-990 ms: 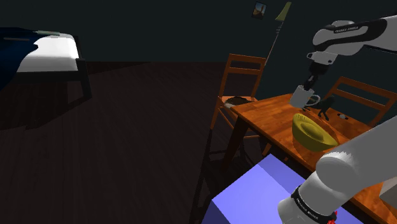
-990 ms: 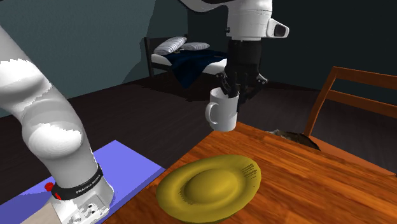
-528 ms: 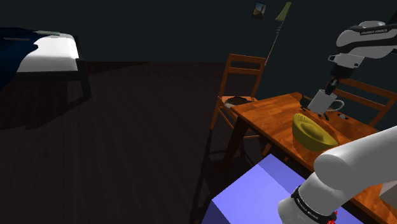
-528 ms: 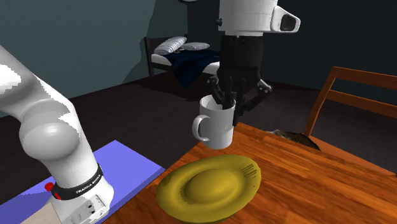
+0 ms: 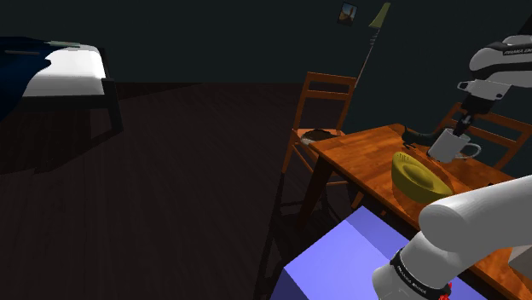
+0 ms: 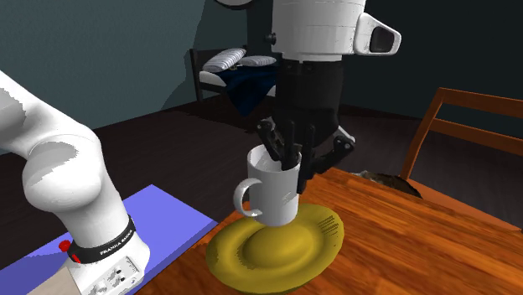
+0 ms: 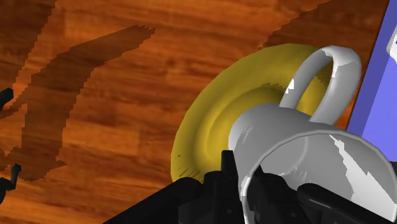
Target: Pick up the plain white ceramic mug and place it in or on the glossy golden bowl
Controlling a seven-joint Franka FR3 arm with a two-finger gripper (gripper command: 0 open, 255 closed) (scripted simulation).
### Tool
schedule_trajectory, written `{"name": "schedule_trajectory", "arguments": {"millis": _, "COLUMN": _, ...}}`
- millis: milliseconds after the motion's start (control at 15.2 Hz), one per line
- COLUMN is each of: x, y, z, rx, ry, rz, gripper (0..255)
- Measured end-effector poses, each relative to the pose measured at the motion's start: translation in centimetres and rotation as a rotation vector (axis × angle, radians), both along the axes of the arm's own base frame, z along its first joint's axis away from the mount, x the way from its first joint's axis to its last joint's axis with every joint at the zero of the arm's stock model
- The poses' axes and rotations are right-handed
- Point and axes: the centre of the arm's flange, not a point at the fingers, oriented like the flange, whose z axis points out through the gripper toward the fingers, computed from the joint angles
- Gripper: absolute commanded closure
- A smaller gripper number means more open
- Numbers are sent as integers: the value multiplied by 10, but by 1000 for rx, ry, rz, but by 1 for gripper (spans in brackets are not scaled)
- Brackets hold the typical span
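In your second exterior view, the mug [image 6: 272, 194] hangs over the bowl [image 6: 251, 256] on the table [image 6: 419, 247] (handle toward 9 o'clock), the gripper [image 6: 287, 161] clasping its rim. From the bowl, the chair [image 6: 469, 117] sits at 2 o'clock and the stand [image 6: 168, 228] at 9 o'clock.

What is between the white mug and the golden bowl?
Nothing: in the wrist view the glossy white mug hangs over the shallow golden-yellow bowl, with no other thing between.

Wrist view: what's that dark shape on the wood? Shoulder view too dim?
Wrist view: a hard-edged shadow lies on the wooden table beside the yellow bowl, source unclear. Shoulder view: dim, floor nearly black, yet the white mug and bowl read clearly. Second exterior view: brighter, uneven light.
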Motion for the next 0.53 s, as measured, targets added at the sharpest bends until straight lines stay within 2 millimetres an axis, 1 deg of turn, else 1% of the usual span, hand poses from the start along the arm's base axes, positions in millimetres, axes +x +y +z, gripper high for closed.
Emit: {"name": "schedule_trajectory", "arguments": {"millis": 528, "x": 0, "y": 0, "z": -42, "rx": 0, "ry": 0, "rz": 0, "gripper": 255}}
